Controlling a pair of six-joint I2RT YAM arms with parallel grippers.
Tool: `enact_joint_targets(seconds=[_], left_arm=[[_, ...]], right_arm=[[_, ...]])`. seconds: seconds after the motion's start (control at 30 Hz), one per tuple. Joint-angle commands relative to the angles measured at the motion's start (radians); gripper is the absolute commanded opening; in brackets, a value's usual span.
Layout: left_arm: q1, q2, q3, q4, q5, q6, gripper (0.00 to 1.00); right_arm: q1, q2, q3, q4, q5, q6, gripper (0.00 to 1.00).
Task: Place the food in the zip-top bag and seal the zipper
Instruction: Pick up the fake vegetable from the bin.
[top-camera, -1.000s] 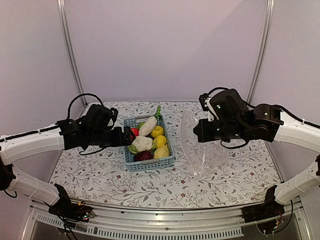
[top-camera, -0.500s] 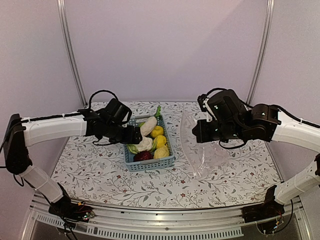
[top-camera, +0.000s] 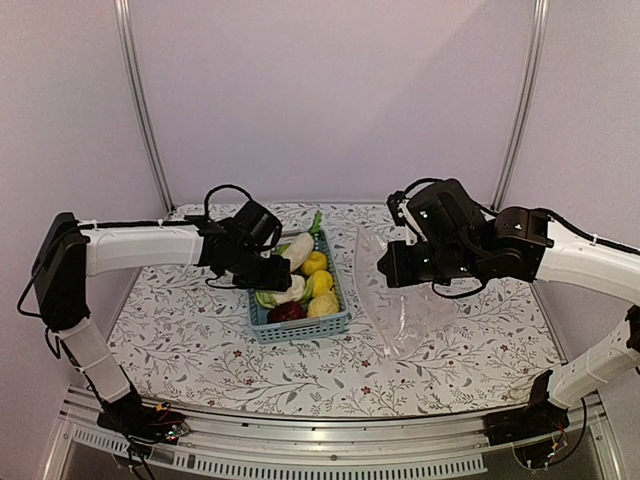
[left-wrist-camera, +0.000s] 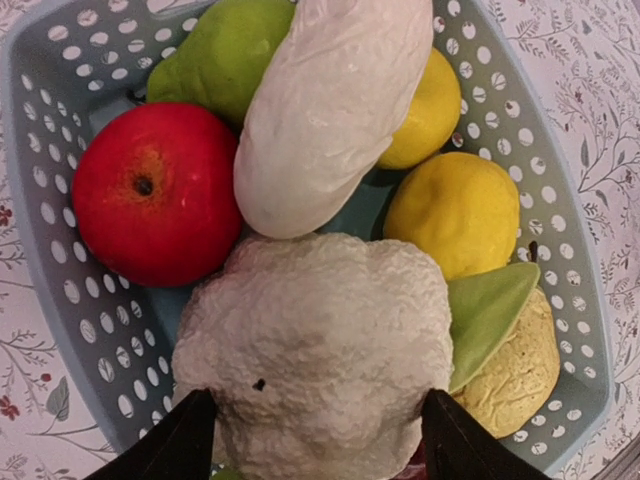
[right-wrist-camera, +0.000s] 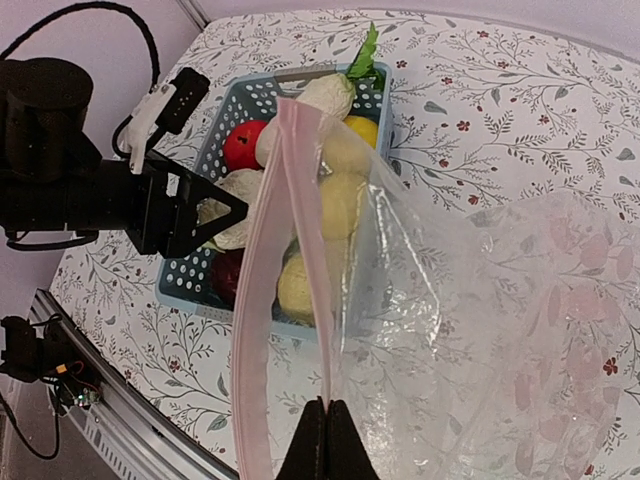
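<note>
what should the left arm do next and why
Probably lower the left pincer slightly and close on the cauliflower: it is open, straddling that piece in the basket, and the right pincer holds the bag up beside the basket.

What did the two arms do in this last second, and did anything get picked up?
The left gripper swung rightward from beside the basket to over it. It now hangs open, fingers either side of the cauliflower, with nothing grasped yet. The right gripper stays pinched on the bag edge, holding it up, shifted slightly left. All the food remains in the basket.
</note>
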Motion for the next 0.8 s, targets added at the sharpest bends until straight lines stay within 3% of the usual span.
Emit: enact_joint_targets(seconds=[0.0, 0.3, 0.77], left_arm=[[-0.009, 0.037, 0.019, -0.049, -0.025, 0.010, 0.72], [-0.011, 0.100, 0.030, -0.046, -0.016, 0.028, 0.82], [-0.011, 0.051, 0.003, -0.026, -0.018, 0.025, 0.31]], right_arm=[[-0.003, 0.018, 0.031, 0.017, -0.022, -0.011, 0.00], [-0.003, 0.026, 0.033, 0.018, -0.036, -0.009, 0.00], [-0.003, 0.014, 0.023, 0.018, -0.038, 0.006, 0.00]])
